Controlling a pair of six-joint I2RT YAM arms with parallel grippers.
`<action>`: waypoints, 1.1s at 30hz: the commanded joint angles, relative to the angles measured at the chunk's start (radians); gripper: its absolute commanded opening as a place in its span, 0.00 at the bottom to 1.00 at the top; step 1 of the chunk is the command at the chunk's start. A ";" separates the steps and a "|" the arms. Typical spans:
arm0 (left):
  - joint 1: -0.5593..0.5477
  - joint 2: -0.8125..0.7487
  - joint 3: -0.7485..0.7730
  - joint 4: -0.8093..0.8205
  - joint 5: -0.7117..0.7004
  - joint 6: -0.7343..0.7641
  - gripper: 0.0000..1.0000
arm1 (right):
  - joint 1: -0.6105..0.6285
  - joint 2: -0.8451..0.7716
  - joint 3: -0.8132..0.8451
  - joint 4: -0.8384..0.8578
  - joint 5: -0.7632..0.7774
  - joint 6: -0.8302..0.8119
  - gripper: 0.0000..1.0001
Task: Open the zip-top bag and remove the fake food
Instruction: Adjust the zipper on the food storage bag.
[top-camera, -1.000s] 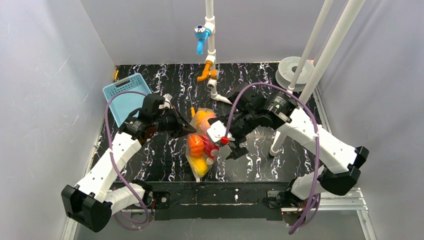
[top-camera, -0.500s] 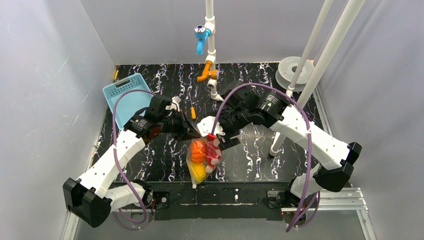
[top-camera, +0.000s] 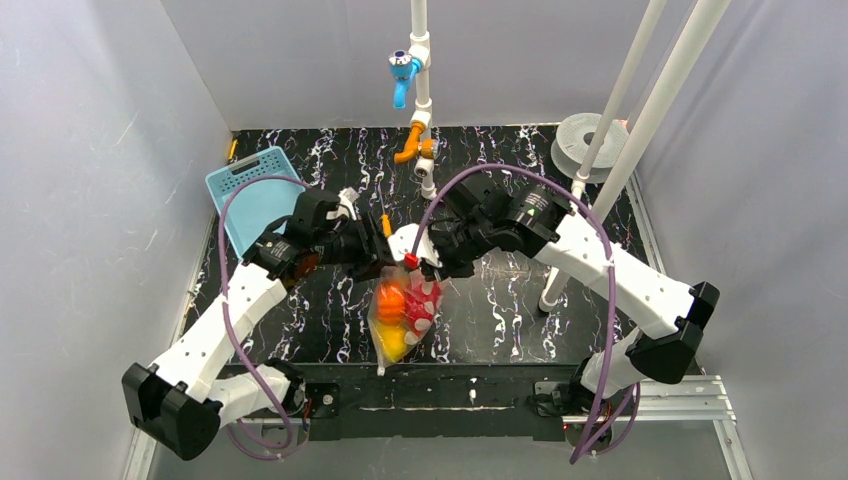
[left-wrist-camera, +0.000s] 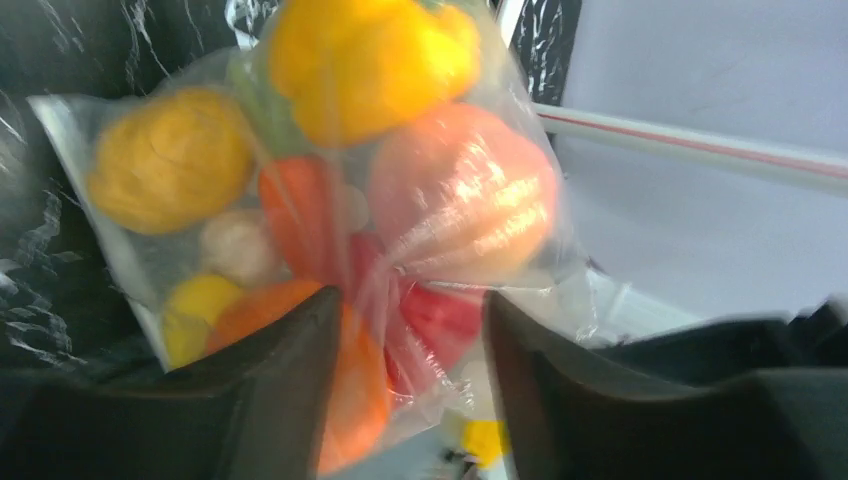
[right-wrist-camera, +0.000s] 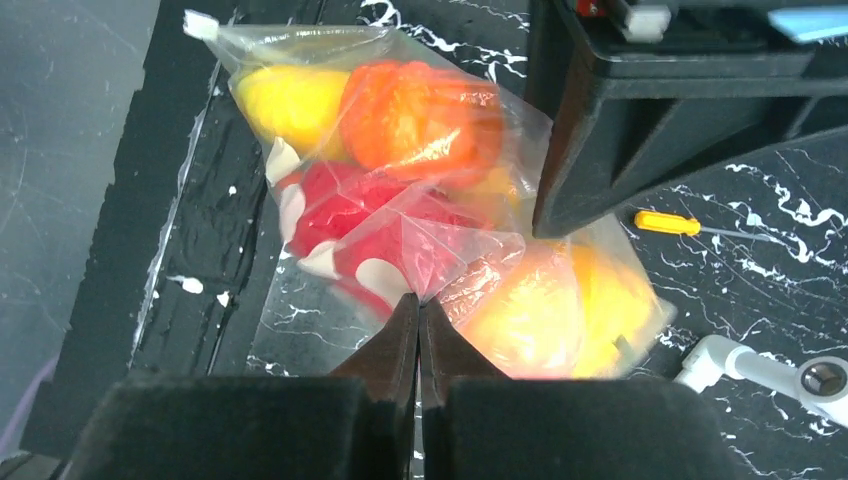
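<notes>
A black marbled table (top-camera: 500, 320) carries the scene, and the left arm (top-camera: 235, 300) and right arm (top-camera: 610, 265) reach inward over it until their wrists nearly meet at its middle. A blue basket (top-camera: 245, 195) sits at the far left and a white spool (top-camera: 585, 140) at the far right, both well apart from the arms' ends. The bag (top-camera: 400, 315) hangs below the two grippers, its lower end pointing toward the near edge; whether it touches the table cannot be told. The right gripper (right-wrist-camera: 418, 305) is clenched on a pinch of the bag's film (right-wrist-camera: 400, 200), fingers pressed together. The left gripper (left-wrist-camera: 412, 300) has its fingers apart with the bag's bulge (left-wrist-camera: 330, 200) between them; whether they press it cannot be told. Inside the sealed bag lies the food: an orange piece (top-camera: 391, 300), a red piece (right-wrist-camera: 340, 205) and yellow pieces (left-wrist-camera: 365, 60), packed touching one another. A small screwdriver (right-wrist-camera: 668, 223) lies on the table just beyond the bag.
</notes>
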 joint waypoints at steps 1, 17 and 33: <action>0.044 -0.126 0.011 0.035 -0.063 0.165 0.89 | -0.077 -0.056 -0.011 0.116 -0.080 0.170 0.01; 0.069 -0.723 -0.524 0.428 0.087 0.730 0.98 | -0.283 -0.131 -0.055 0.411 0.047 0.651 0.01; 0.069 -0.487 -0.640 0.736 -0.099 0.640 0.94 | -0.334 -0.146 -0.059 0.455 0.035 0.744 0.01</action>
